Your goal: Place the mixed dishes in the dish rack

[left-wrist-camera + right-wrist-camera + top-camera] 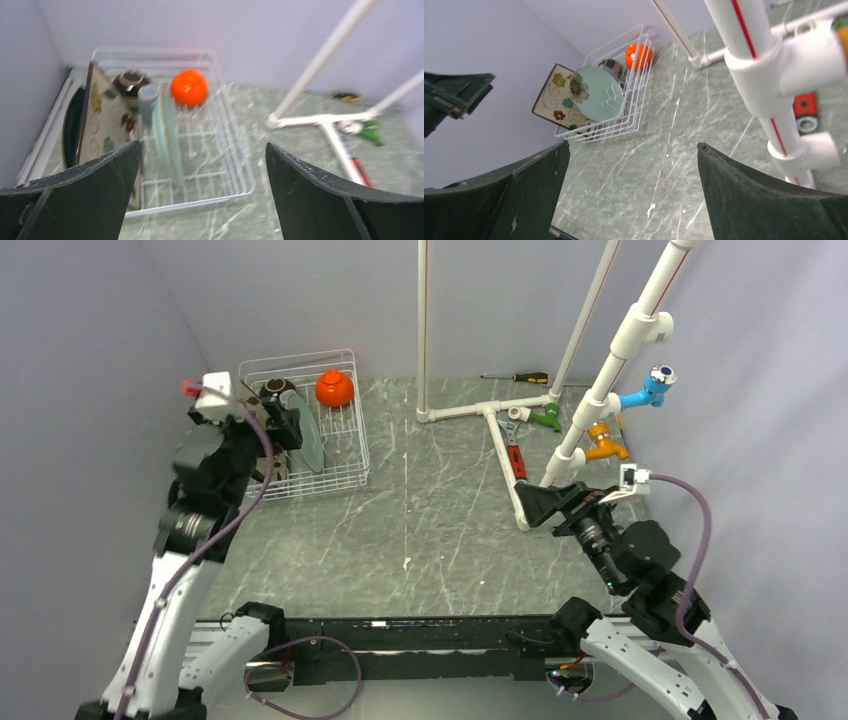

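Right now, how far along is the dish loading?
Done: teal plate, floral plate, green plate, brown bowl and orange bowl all sit in the dish rack. In hand: nothing; left hand and right hand are open, empty. Left: no dish shows outside the rack.

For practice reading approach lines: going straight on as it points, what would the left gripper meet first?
Probably the pale wall behind the dish rack; depth is unclear.

No lettering, label or number is legible anywhere; the red tool [806, 107] may carry marks too small to read.
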`<state>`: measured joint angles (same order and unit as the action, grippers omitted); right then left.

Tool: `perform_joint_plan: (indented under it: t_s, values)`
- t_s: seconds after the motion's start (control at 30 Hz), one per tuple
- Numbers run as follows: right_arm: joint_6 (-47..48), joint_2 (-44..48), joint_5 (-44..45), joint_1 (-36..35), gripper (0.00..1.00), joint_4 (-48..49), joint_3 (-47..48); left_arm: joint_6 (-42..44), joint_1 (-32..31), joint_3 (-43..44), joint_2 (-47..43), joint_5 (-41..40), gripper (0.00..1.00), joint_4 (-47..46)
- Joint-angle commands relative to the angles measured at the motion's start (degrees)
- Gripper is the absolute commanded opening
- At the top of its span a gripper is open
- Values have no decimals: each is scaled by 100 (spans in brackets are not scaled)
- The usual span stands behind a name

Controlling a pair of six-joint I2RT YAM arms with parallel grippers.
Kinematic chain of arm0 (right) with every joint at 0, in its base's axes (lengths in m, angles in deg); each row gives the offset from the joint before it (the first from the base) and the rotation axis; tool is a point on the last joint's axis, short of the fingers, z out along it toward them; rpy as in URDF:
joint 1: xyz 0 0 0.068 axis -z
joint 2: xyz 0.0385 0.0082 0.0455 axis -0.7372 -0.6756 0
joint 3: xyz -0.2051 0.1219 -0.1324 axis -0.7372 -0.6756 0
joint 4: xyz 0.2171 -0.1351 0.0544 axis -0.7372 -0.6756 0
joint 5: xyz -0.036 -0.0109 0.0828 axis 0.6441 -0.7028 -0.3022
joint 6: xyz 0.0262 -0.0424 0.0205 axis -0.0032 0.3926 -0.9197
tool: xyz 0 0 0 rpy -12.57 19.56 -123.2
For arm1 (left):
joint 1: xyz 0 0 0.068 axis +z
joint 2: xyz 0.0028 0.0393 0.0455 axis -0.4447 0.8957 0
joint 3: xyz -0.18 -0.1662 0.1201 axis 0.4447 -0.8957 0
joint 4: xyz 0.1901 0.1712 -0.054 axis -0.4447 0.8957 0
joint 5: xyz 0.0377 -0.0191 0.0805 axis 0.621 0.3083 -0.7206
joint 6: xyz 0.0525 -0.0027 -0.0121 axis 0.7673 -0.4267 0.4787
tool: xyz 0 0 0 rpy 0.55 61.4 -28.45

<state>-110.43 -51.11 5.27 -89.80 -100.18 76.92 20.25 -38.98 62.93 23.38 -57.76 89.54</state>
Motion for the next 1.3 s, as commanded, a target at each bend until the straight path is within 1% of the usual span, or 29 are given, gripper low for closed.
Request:
perform_joint_plan:
  t_s: [0.0,0.07,0.13,0.2,0.3,0.5,0.73,0.87,1.07,1.27]
  values:
    - [975,-4,45,-1,99,-445,741,-247,-25,-59,-965,1379,99,-801]
    - [1200,9,65,3,99,-553,1007,-370,-25,-192,-1437,1827,99,-1195]
    - [1440,26,53,2,99,-657,1253,-503,-25,-330,-1799,2082,99,-1581]
    - [1666,67,53,3,99,-703,1455,-600,-25,-412,-2094,2232,99,-1872]
    - [1911,153,101,-2,100,-729,1682,-546,-25,-333,-2423,2407,100,-2037]
    - [2100,343,151,2,100,-612,1950,-165,-25,17,-2952,2373,100,-1960]
    - [2266,356,44,4,100,-451,2239,111,-25,-233,-3752,2006,99,-2403]
    - [2285,405,89,5,100,-377,2266,246,-25,-204,-3850,1859,100,-2282]
    - [2120,597,261,6,100,-276,2135,360,-25,-132,-3833,1869,99,-2145]
    - [1972,646,486,0,100,-425,2148,335,-25,-159,-3795,1879,99,-2110]
